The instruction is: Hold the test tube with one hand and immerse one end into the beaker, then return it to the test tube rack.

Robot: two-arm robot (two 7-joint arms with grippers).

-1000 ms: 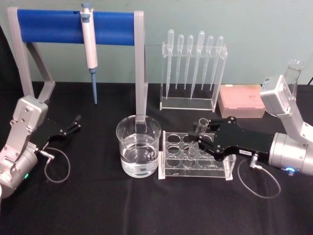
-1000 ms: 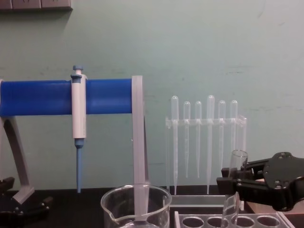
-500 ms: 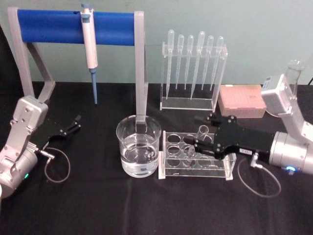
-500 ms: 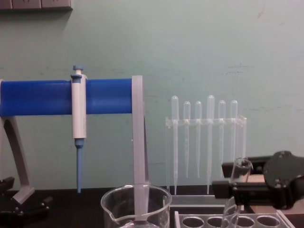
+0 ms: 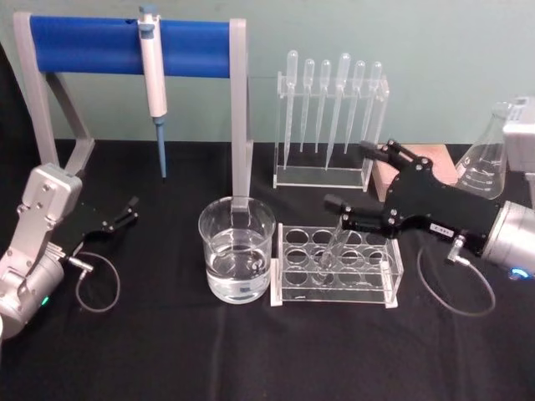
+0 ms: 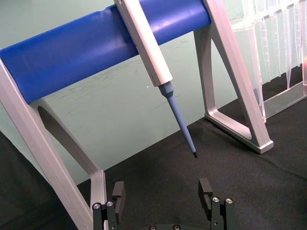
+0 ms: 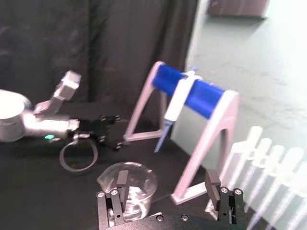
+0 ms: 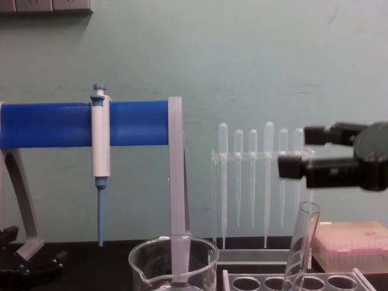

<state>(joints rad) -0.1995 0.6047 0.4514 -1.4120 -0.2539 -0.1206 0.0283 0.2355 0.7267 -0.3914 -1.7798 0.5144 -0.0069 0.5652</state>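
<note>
- Your right gripper [image 5: 361,175], a black hand with slim jaws on a silver wrist, hangs in the air at about three o'clock in the head view, above the clear plastic tube rack [image 5: 336,267]. Its fingers are spread wide apart and hold nothing.
- From the chest view the same right gripper [image 8: 296,151] shows at about three o'clock, higher than the rim of the tube and clear of it.
- The long, narrow clear glass test tube [image 5: 332,244] stands in the rack, leaning so that its open rim tips toward one o'clock. In the chest view the test tube [image 8: 301,244] rises from a rack hole at about five o'clock, tilted, with no finger touching it.
- The wide clear glass beaker [image 5: 236,249] with liquid in it sits on the black table [image 5: 167,351] just beside the rack, at the rack's nine o'clock side.
- Your left gripper [image 5: 124,213], black on a silver arm, rests low near the table at about nine o'clock in the head view, well apart from the beaker. The left wrist view shows its fingers [image 6: 118,192] apart and empty.
- Behind the beaker stands a grey frame with a blue roller [image 5: 125,46], and a white-and-blue pipette [image 5: 153,83] hangs from it.
- At twelve to one o'clock, a clear stand holds six thin plastic pipettes [image 5: 330,104].
- A pink box [image 8: 350,242] and a clear glass conical flask [image 5: 485,163] sit at the far right.
</note>
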